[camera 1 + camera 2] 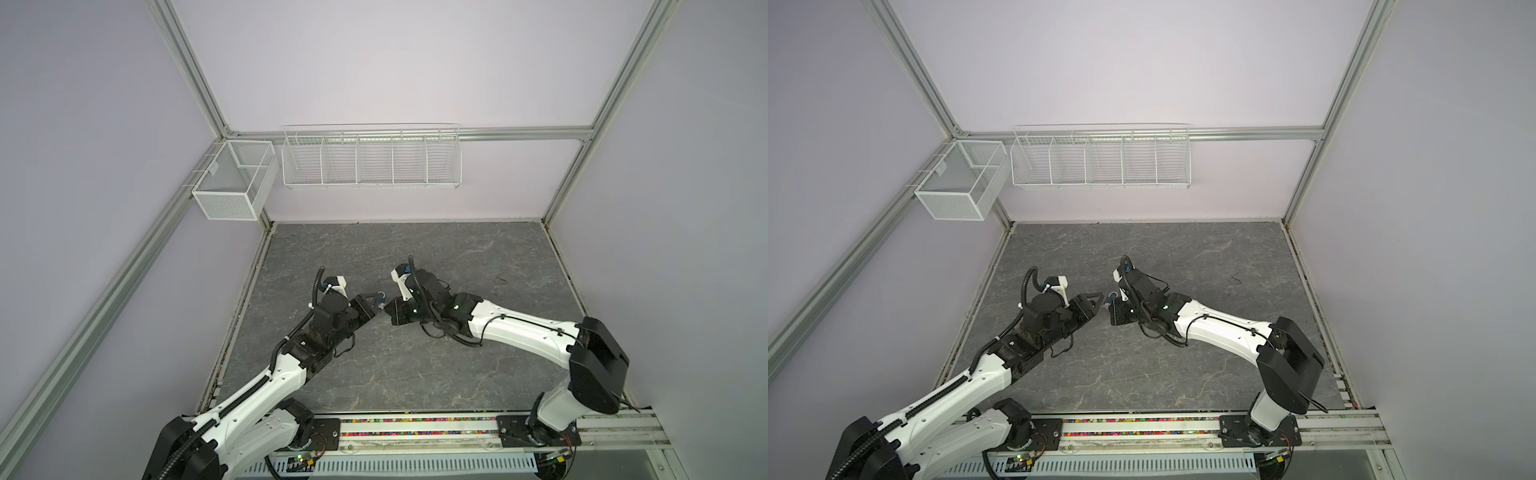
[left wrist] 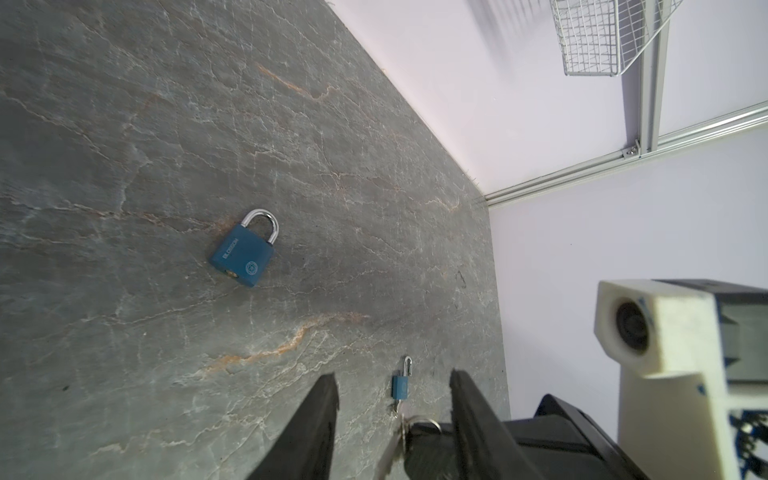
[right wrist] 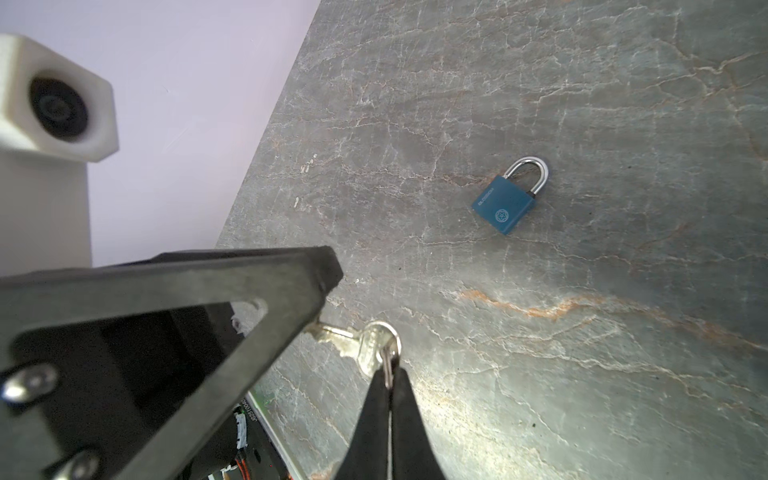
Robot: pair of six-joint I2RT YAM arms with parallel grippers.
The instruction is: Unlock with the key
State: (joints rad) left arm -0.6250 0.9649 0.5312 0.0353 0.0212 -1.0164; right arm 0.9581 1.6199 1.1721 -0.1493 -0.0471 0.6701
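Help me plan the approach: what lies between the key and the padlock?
Only bare table between key and padlock, seen in the right wrist view.

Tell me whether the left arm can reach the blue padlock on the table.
Probably yes: the padlock lies flat on the table ahead of the open left end effector, though the right end effector holds the key between the left fingers.

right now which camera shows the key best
Right wrist view: the key is close and sharp, its ring pinched in the right gripper. Left wrist view half hides it; in both top views it is too small.
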